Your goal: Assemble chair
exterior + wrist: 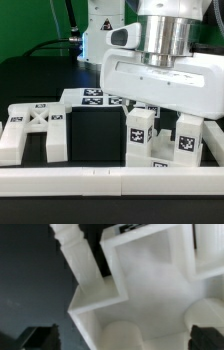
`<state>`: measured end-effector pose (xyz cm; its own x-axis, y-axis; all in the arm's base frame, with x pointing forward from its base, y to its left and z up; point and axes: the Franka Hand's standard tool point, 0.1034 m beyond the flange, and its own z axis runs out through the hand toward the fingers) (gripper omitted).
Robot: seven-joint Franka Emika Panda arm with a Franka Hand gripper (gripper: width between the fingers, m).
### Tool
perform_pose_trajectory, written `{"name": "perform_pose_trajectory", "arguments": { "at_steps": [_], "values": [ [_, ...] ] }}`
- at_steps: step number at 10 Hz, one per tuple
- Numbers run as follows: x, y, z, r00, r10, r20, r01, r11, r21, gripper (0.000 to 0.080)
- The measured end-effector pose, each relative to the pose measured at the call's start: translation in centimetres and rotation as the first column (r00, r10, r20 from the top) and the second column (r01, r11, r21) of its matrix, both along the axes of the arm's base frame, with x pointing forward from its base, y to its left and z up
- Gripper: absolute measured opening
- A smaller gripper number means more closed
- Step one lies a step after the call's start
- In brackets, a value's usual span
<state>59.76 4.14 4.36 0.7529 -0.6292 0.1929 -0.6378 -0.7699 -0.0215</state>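
Black tabletop [25,80] carries the chair's loose white parts. The X-braced frame [30,125] lies flat at the exterior view's left, and tagged blocks [140,132] stand toward its right. Over those blocks hangs the gripper [122,336], jaws spread wide and clamping nothing. The wrist view shows a chunky white piece [140,286] beneath its dark fingertips [40,336]. A border rail [110,180] runs along the front, and the marker board [88,97] lies behind.

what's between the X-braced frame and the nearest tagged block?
Exterior view: no part, only dark table between the X-braced frame and the tagged block; the marker board lies behind that gap.
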Motion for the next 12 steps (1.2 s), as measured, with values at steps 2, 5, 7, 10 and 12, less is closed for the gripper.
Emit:
{"name": "perform_pose_trajectory", "arguments": {
  "at_steps": [2,5,7,10,12],
  "values": [
    [0.3,0.0,1.9,0.992,0.123,-0.021,-0.123,0.992,-0.003,0.0649],
    [0.7,-1.1,3.2,0.972,0.233,-0.021,-0.233,0.972,-0.005,0.0649],
    [0.6,-1.0,3.1,0.971,0.238,-0.023,-0.239,0.971,-0.006,0.0649],
    [-0.4,-1.2,1.7,0.957,0.290,-0.018,-0.291,0.956,-0.031,0.0649],
    [-0.9,-0.9,0.0,0.952,0.305,-0.017,-0.305,0.951,-0.049,0.0649]
  ]
}}
